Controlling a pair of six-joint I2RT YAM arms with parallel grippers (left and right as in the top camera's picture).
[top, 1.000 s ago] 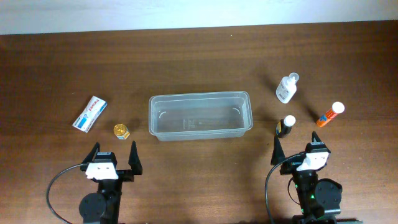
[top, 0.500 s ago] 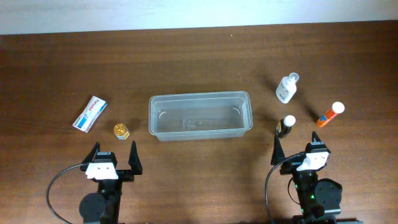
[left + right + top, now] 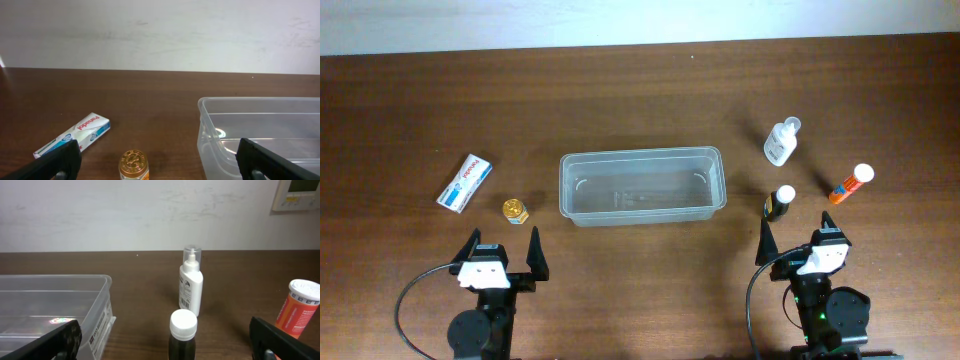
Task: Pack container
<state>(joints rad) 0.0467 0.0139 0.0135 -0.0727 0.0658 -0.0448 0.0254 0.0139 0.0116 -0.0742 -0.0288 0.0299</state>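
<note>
I find the left hand [image 3: 504, 235] well above the surface [image 3: 640, 90] with its jaws spread wide and nothing between them. The right hand [image 3: 796, 238] stands likewise: jaws fully apart, gripping nothing.

The container [image 3: 640, 152] sits upright on the surface, ahead of both hands and between them. It lies forward and to the right of the left hand, and forward and to the left of the right hand. In the left wrist view its near left corner shows just inside the right finger. In the right wrist view its right end shows just above the left finger. Neither hand touches it.

Directly ahead of the left hand, in line with the gap between its fingers, stands a small gold-capped jar [image 3: 515, 210]. It is just to the left of the container and apart from it. A white and blue medicine box [image 3: 464, 182] lies flat, farther forward and to the left of that hand.

Close ahead of the right hand stands a dark bottle with a white cap [image 3: 781, 201], centred between the fingers in the wrist view. A white pump bottle [image 3: 781, 142] stands upright beyond it. An orange tube with a white cap [image 3: 850, 184] lies forward and to the right of that hand.
</note>
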